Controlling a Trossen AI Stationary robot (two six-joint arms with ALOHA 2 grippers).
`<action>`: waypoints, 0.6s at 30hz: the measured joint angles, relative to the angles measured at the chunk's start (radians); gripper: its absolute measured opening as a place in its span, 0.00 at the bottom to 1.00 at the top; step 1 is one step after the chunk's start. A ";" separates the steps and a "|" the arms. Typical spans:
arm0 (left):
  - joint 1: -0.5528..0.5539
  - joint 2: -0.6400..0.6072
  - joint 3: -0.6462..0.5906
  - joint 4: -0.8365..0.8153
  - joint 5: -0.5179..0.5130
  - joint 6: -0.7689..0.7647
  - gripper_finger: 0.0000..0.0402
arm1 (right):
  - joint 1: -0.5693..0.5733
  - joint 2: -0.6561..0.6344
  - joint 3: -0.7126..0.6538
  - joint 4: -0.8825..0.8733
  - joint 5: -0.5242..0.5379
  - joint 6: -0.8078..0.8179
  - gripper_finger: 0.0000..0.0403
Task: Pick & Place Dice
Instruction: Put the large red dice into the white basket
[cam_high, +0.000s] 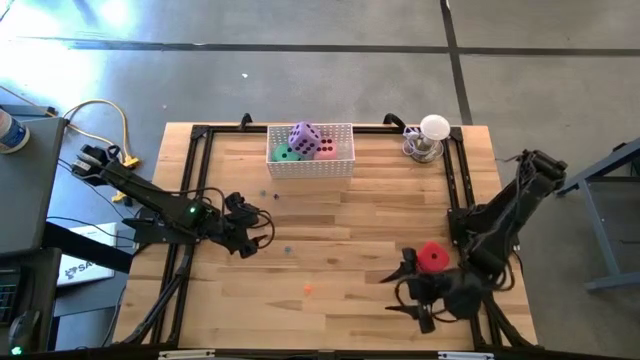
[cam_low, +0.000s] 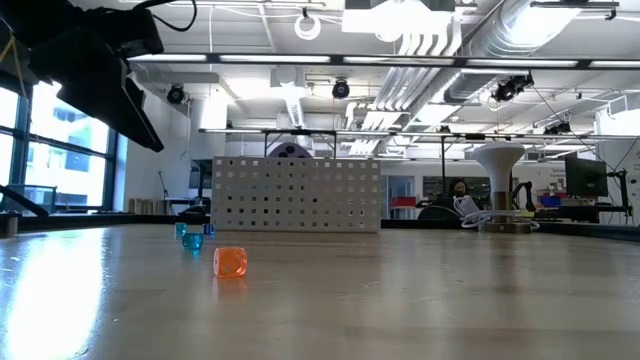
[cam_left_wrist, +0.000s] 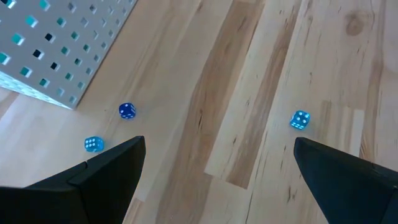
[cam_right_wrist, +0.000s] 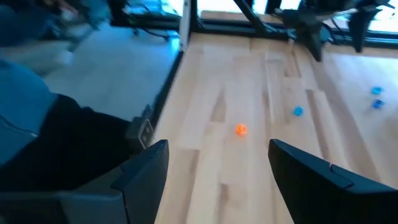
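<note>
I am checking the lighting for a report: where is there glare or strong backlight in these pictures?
High view: bright glare on the floor at top left. Low view: ceiling lights and window leave an arm a dark silhouette; table shines. Left wrist view: even light.

Two dark, near-black arms were seen from above, each built of jointed, boxy segments. On the left arm (cam_high: 150, 195) a small green light was lit near the middle, and thin black cables were looped around its wrist end. The right arm (cam_high: 505, 215) was made of bulkier, rounded housings with matte surfaces. The left gripper (cam_left_wrist: 217, 177) was shown by its wrist camera as two flat, black, wedge-shaped fingers with plain, smooth faces. The right gripper (cam_right_wrist: 217, 177) was shown likewise, with broad black fingers (cam_right_wrist: 143, 171) with squared edges. No markings could be made out.
</note>
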 joint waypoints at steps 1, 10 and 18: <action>0.000 0.000 0.000 0.000 0.000 0.000 1.00 | 0.012 0.012 0.032 -0.052 0.020 0.021 0.66; 0.000 0.000 0.000 0.000 0.000 0.000 1.00 | 0.048 0.094 0.142 -0.267 -0.019 0.159 0.54; 0.000 0.000 0.000 0.000 0.001 0.000 1.00 | 0.023 0.107 0.142 -0.252 -0.024 0.188 0.58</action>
